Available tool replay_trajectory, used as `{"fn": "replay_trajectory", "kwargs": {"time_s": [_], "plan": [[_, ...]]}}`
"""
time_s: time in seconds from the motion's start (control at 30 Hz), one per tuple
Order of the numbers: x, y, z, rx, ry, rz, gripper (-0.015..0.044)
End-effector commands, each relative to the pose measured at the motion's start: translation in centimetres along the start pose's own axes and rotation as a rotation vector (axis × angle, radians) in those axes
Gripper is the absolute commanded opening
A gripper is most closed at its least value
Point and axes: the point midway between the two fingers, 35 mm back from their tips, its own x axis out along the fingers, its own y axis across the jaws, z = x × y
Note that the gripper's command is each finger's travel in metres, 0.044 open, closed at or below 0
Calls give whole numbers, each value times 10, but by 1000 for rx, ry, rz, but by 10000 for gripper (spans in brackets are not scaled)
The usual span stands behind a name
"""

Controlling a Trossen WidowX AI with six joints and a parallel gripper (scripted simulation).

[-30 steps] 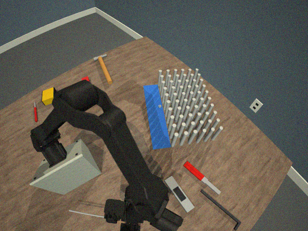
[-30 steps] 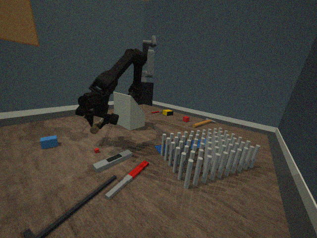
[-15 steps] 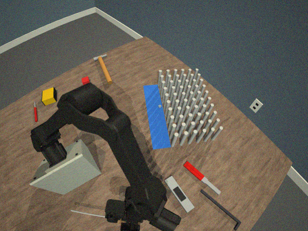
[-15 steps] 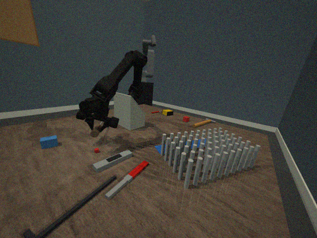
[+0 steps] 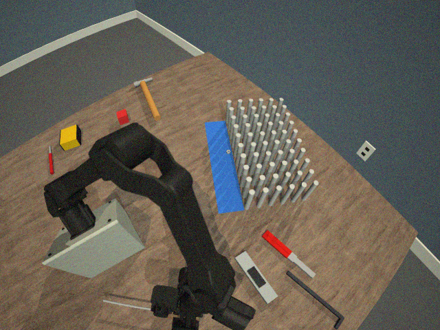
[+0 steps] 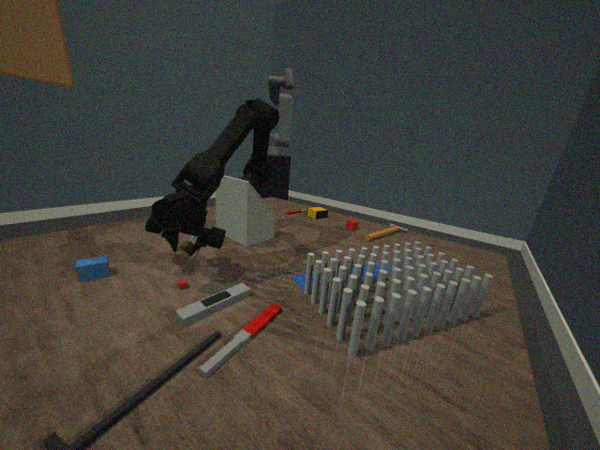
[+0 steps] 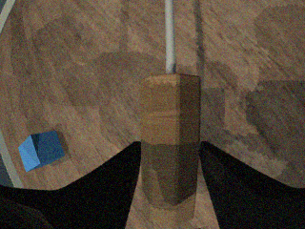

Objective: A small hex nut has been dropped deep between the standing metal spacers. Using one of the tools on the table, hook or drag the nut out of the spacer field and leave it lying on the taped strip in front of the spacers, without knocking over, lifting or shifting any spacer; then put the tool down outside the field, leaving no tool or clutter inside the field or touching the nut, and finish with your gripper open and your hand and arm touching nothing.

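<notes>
The small hex nut lies on the blue taped strip, near its edge beside the front row of spacers. The grey metal spacers stand upright. My gripper is shut on the wooden handle of a tool with a thin metal rod. The tool is held above the table, away from the strip and field; the rod's far end is outside the wrist view. In the top view the arm hides the fingers.
A grey bar with a dark panel, a red-handled tool and a black hooked bar lie near the field. A pale wedge-shaped block stands by the arm. A blue block lies farther off.
</notes>
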Motion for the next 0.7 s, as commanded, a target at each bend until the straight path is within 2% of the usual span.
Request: {"fn": "replay_trajectory", "kwargs": {"time_s": [0.0,0.47,0.67], "plan": [[6,-2,0,2,-1,-3,0],[21,-7,0,2,-3,-4,0],[18,-5,0,-1,-2,-1,157]]}}
